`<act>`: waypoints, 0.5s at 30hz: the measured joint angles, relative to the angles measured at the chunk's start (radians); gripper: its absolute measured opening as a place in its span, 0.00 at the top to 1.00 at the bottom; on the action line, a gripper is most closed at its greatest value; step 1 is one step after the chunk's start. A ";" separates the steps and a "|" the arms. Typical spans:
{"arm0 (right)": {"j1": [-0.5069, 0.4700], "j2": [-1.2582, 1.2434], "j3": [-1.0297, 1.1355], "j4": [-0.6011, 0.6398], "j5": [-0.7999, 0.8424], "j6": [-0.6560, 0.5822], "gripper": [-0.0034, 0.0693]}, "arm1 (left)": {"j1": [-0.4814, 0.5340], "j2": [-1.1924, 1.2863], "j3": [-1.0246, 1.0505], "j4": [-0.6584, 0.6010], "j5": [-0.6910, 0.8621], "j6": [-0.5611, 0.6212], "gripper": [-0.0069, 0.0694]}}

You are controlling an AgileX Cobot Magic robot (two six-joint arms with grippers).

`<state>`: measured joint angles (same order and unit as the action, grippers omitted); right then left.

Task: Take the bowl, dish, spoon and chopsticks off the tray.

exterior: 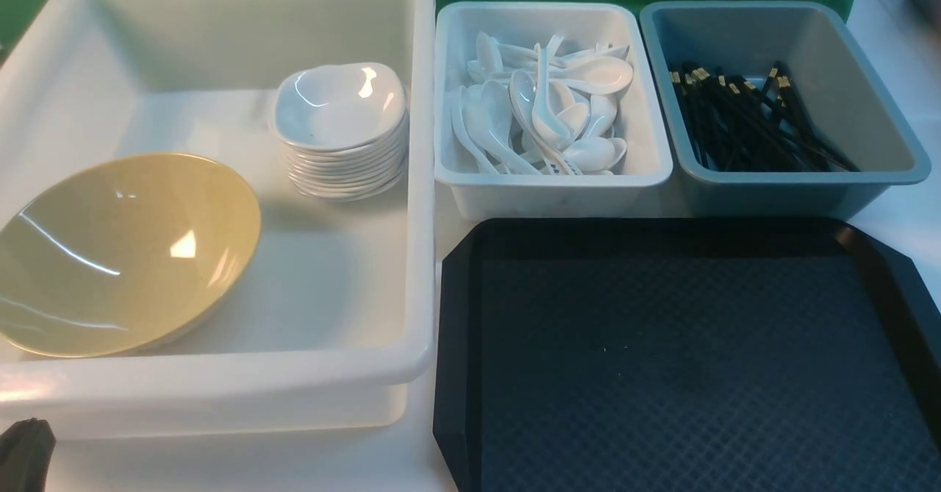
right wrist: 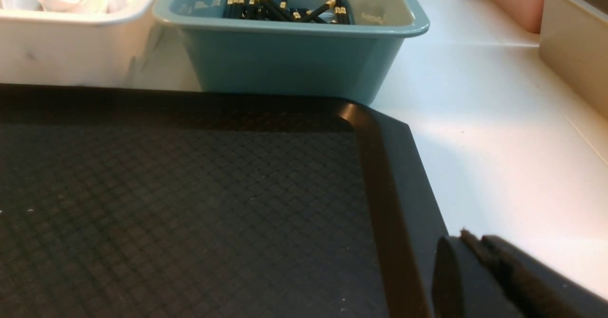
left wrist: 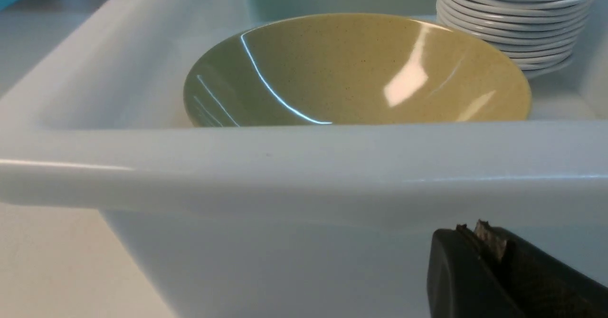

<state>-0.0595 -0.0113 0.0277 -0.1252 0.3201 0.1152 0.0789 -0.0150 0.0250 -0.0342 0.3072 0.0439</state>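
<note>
No readable text, labels, brands or numbers anywhere — only a tiny blue mark on one spoon (exterior: 553, 169), too small to read.

Bowl (left wrist: 356, 71) near side hidden behind tub (left wrist: 304, 166) wall in left wrist view; tray (exterior: 698, 367) cut by front view's lower and right edges; left gripper (exterior: 26, 451) only a dark corner scrap; right gripper (right wrist: 479, 256) cropped, fingertips nearly touching; lower spoons (exterior: 544, 109) buried in pile.

The tray (right wrist: 190, 204) lies bare on the white surface (right wrist: 498, 142). Beyond its rim, a blue tub (right wrist: 285, 56) holds black chopsticks (right wrist: 285, 9). The right gripper (right wrist: 475, 246) looks nearly closed.
</note>
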 joint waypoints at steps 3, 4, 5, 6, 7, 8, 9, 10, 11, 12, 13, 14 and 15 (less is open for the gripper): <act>0.000 0.000 0.000 0.000 0.000 0.000 0.84 | 0.000 0.000 0.000 -0.003 0.000 0.000 0.92; 0.000 0.000 0.000 0.000 0.000 0.000 0.84 | 0.000 0.000 0.000 -0.003 0.000 0.000 0.92; 0.000 0.000 0.000 0.000 0.000 0.000 0.84 | 0.000 0.000 0.000 -0.003 0.000 0.000 0.92; 0.000 0.000 0.000 0.000 0.000 0.000 0.84 | 0.000 0.000 0.000 -0.003 0.000 0.000 0.92; 0.000 0.000 0.000 0.000 0.000 0.000 0.84 | 0.000 0.000 0.000 -0.003 0.000 0.000 0.92; 0.000 0.000 0.000 0.000 0.000 0.000 0.83 | 0.000 0.000 0.000 -0.003 0.000 0.000 0.92; 0.000 0.000 0.000 0.000 0.000 0.000 0.83 | 0.000 0.000 0.000 -0.003 0.000 0.000 0.92; 0.000 0.000 0.000 0.000 0.000 0.000 0.83 | 0.000 0.000 0.000 -0.003 0.000 0.000 0.92; 0.000 0.000 0.000 0.000 0.000 0.000 0.83 | 0.000 0.000 0.000 -0.003 0.000 0.000 0.92; 0.000 0.000 0.000 0.000 0.000 0.000 0.83 | 0.000 0.000 0.000 -0.003 0.000 0.000 0.92; 0.000 0.000 0.000 0.000 0.000 0.000 0.82 | 0.000 0.000 0.000 -0.003 0.000 0.000 0.92; 0.000 0.000 0.000 0.000 0.000 0.000 0.82 | 0.000 0.000 0.000 -0.003 0.000 0.000 0.92; 0.000 0.000 0.000 0.000 0.000 0.000 0.82 | 0.000 0.000 0.000 -0.003 0.000 0.000 0.92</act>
<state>-0.0595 -0.0113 0.0277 -0.1252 0.3201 0.1152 0.0789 -0.0150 0.0250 -0.0369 0.3072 0.0439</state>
